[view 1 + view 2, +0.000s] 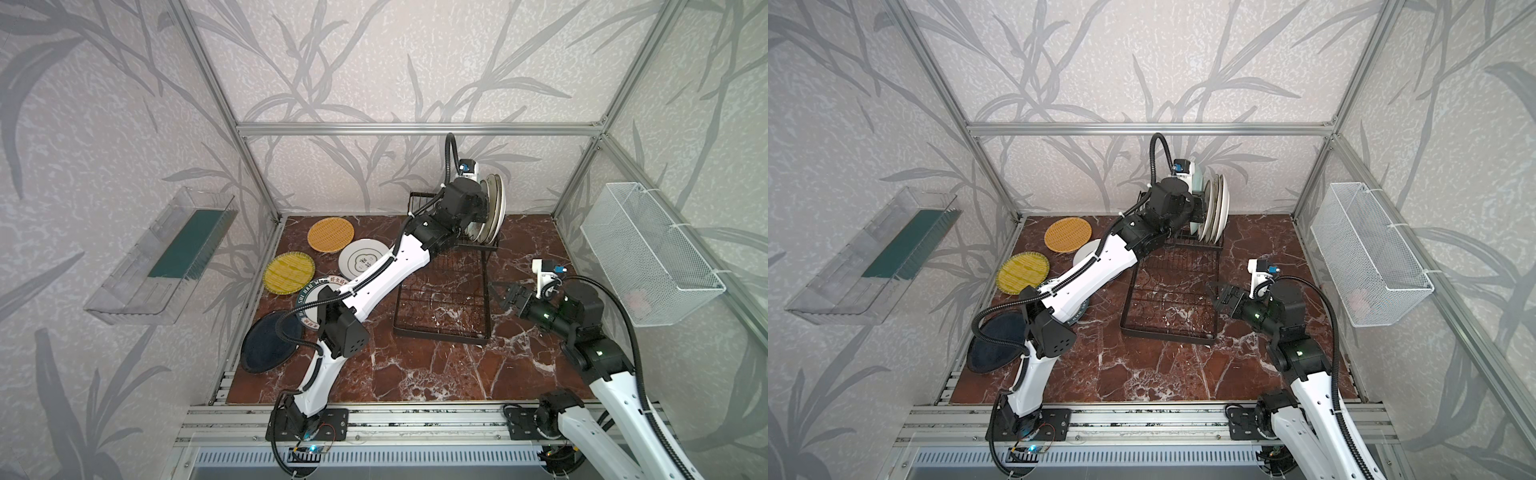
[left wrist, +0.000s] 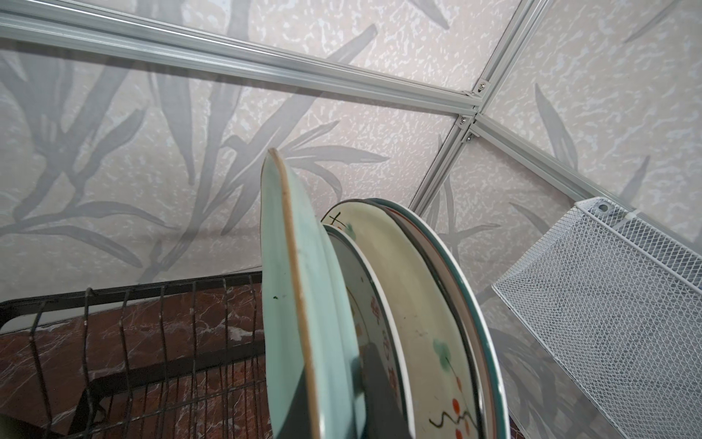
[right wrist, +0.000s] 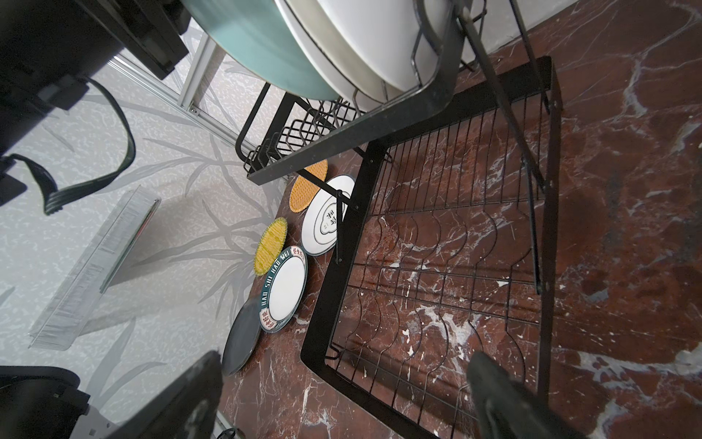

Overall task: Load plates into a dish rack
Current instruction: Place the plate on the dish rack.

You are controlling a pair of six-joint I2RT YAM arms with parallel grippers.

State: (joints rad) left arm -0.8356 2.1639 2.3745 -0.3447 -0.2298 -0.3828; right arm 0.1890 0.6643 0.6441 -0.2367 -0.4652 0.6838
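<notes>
The black wire dish rack [image 1: 436, 334] [image 1: 1167, 332] stands at the table's middle back. Three plates [image 1: 494, 203] stand upright in its raised slot row. My left gripper [image 2: 334, 410] is shut on a pale teal plate [image 2: 288, 304] [image 1: 1201, 183], held on edge beside the cream flowered plate [image 2: 414, 304]. The teal plate's lower edge is hidden. On the table's left lie an orange woven plate [image 1: 331, 235], a yellow woven plate [image 1: 289, 272], a white emblem plate [image 1: 361, 257], a lettered teal-rimmed plate [image 3: 283, 289] and a black plate [image 1: 266, 340]. My right gripper [image 1: 498, 296] [image 3: 345, 395] hangs open at the rack's right edge, holding nothing.
A clear plastic bin [image 1: 162, 257] hangs on the left wall. On the right wall hangs a white mesh basket [image 1: 648, 253], close to the racked plates. The left arm stretches over the lettered plate. The red marble tabletop [image 1: 436, 374] is bare in front of the rack.
</notes>
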